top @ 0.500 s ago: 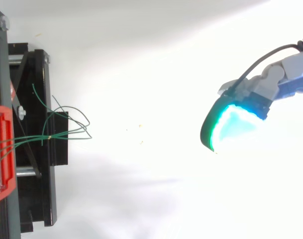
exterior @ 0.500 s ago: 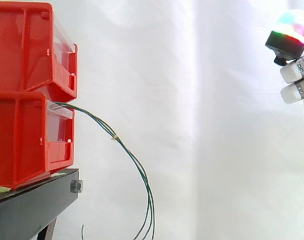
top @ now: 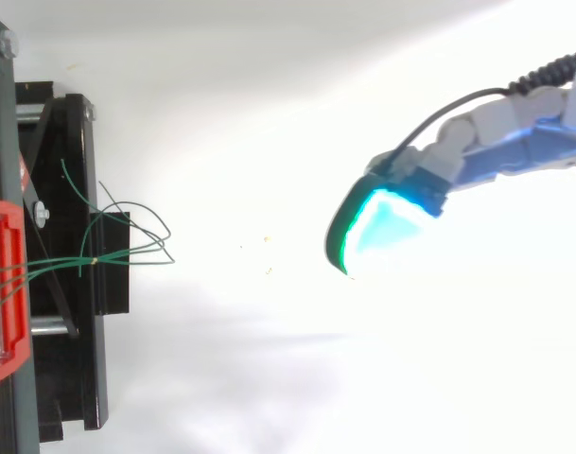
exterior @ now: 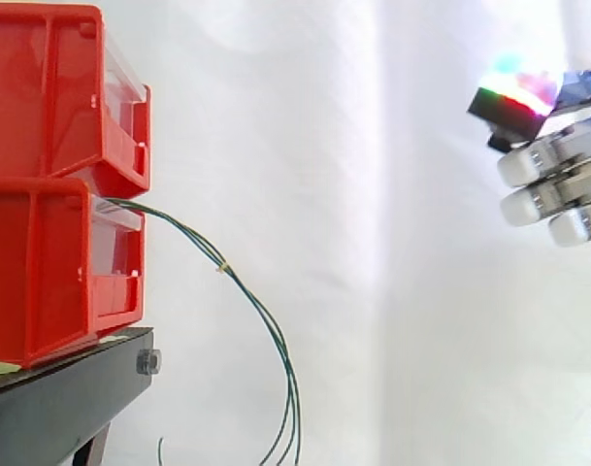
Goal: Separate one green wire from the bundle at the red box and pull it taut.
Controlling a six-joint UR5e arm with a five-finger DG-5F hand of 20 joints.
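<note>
Robot hand (exterior: 542, 202), fingers extended and holding nothing, hangs well apart from the green wire bundle (exterior: 221, 267) drooping out of the lower red box (exterior: 43, 272) past the black stand (exterior: 62, 403); likely risk: the strands run so close together that the pads pinch several or miss.

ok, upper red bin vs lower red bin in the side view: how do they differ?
The upper red bin sits stacked on the lower red bin, while the lower one rests on the black stand. The green wires come out at the lower bin's front top edge and droop down; none leave the upper bin. Both are red with a clear front panel.
</note>
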